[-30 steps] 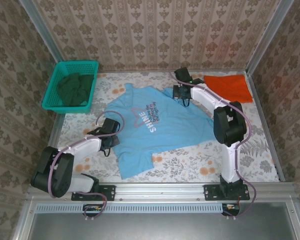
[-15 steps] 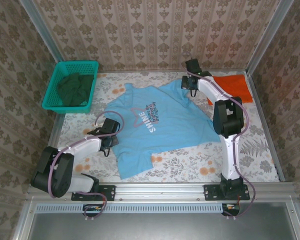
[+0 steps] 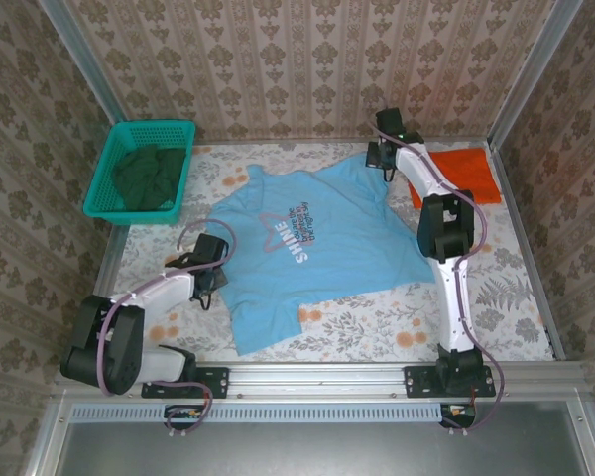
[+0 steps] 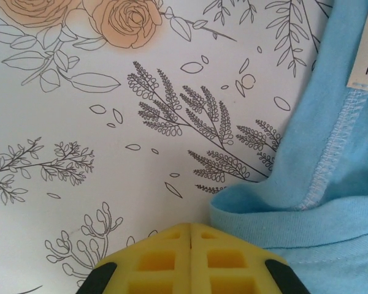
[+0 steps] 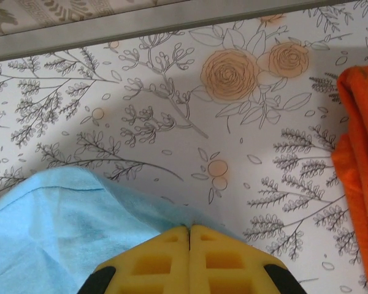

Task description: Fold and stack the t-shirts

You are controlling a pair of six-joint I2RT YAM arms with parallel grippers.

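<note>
A light-blue t-shirt with a pink star and lettering lies spread on the floral table. My left gripper is shut at its left edge. In the left wrist view the closed tips sit on the blue neckband, which runs under the right finger. My right gripper is shut on the shirt's far right corner. In the right wrist view the blue cloth rises taut into the closed tips. The orange t-shirt lies folded at the back right, just right of that gripper, with its edge in the right wrist view.
A teal basket holding dark green cloth stands at the back left. Patterned walls close in the table on three sides, and a metal rail runs along the near edge. The right arm stretches across the shirt's right side.
The right gripper has dragged the shirt's corner toward the back right, up beside the orange shirt, spreading the blue cloth wider. The left gripper has closed at the neckband and shifted slightly.
</note>
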